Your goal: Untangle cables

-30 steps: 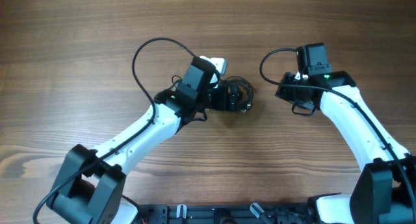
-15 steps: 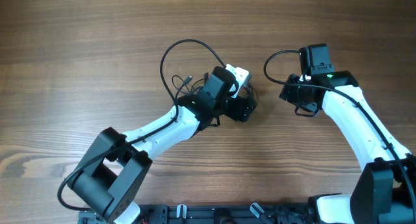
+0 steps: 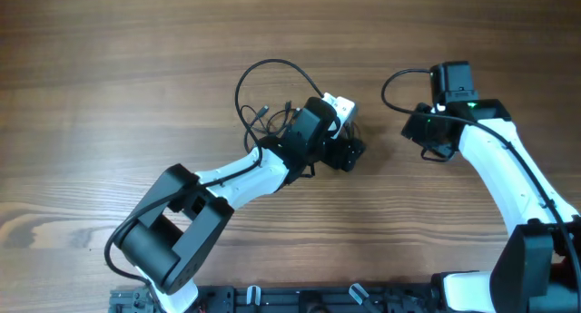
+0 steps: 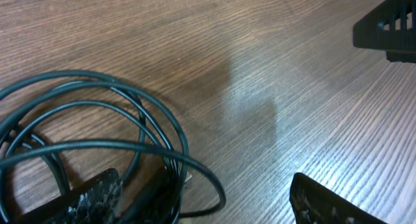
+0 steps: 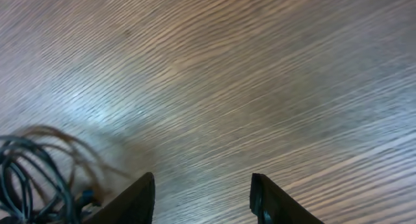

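I am holding my left gripper (image 3: 349,152) low over the wooden table (image 3: 109,77), close to its middle. Its jaws are standing wide apart and gripping nothing. The cables (image 3: 265,121) are lying on the table in a loose tangle of thin dark wires right beside my left wrist. From overhead, part of the tangle is hiding under my arm. My left arm's own thicker black lead (image 3: 277,63) is arching in a wide loop above the tangle.

In my left wrist view the dark-green loops are filling the lower left of the picture. They are coiling one over another and standing up off the wood. One loop is reaching into the gap between my fingers, and the coil is running up to my left-hand finger (image 4: 91,198). I cannot tell whether that finger is touching it. The other finger is sitting well clear of the wires, over bare wood. A black ribbed part (image 4: 390,23) is showing in the upper right corner of this view, and I cannot tell what it belongs to.

I am keeping my right gripper (image 3: 427,132) off to the right, apart from the left one and from the tangle. Its jaws are parted too, with only bare wood grain showing between them. In my right wrist view a blurred bunch of the wires is showing at the lower left edge, outside my fingers and not touching them.
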Controlling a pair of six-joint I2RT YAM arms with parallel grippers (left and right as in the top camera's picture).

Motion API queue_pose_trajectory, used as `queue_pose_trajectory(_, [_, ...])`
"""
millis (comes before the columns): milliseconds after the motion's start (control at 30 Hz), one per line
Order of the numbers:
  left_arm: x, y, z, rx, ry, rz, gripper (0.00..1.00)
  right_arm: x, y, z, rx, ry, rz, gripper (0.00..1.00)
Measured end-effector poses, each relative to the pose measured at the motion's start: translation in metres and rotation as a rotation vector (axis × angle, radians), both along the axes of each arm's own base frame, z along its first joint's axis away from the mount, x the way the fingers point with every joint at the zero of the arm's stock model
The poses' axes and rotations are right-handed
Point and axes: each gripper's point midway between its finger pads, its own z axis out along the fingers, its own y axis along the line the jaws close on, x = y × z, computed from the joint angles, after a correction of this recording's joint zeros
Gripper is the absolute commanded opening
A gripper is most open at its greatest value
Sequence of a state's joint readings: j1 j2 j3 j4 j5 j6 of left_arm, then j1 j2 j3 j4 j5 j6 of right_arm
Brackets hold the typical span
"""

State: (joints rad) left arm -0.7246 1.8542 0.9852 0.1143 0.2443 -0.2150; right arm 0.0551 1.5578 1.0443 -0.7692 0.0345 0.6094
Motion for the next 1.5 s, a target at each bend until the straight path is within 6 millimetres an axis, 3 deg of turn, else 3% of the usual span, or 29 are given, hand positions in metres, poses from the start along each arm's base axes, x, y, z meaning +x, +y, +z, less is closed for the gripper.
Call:
queue_pose_trajectory(200, [0.002,-0.005,-0.008,-0.005,-0.006,-0.004,0.82,0.000,-0.005,0.000,0.001,0.002,-0.015,0.50])
queue_pose_trajectory(333, [-0.002,-0.008,-0.020,0.010,0.007,-0.009,0.73,0.000,-0.004,0.000,0.004,0.002,-0.014,0.49])
queue_pose_trajectory(400, [-0.005,-0.009,-0.028,0.027,0.014,-0.008,0.54,0.000,-0.004,0.000,0.007,0.002,-0.013,0.49])
queue_pose_trajectory(500, [-0.004,-0.009,-0.030,0.032,0.010,0.004,0.34,0.000,-0.004,0.000,0.007,0.001,-0.013,0.49])
queue_pose_trajectory(600, [-0.002,-0.010,-0.028,0.027,0.006,0.014,0.04,0.000,-0.004,0.000,0.008,0.002,-0.013,0.49])
queue_pose_trajectory(833, [-0.001,-0.010,-0.026,0.015,0.011,0.025,0.04,0.002,0.001,0.000,0.031,-0.005,0.005,0.49])
queue_pose_trajectory(1033, [0.009,-0.007,0.017,-0.083,0.004,0.089,0.04,0.018,0.025,0.008,0.123,-0.087,0.166,0.49])
queue_pose_trajectory(1067, [0.018,-0.001,0.047,-0.153,-0.009,0.117,0.04,0.020,0.029,0.010,0.139,-0.098,0.194,0.49])
queue_pose_trajectory(1133, [0.027,0.010,0.077,-0.242,0.008,0.162,0.04,0.021,0.035,0.011,0.161,-0.110,0.233,0.49])
queue_pose_trajectory(1267, [0.046,0.041,0.121,-0.410,0.084,0.263,0.04,0.025,0.045,0.015,0.200,-0.137,0.289,0.49])
queue_pose_trajectory(1500, [0.061,0.074,0.135,-0.606,0.345,0.388,0.04,0.040,0.094,0.048,0.431,-0.308,0.500,0.49])
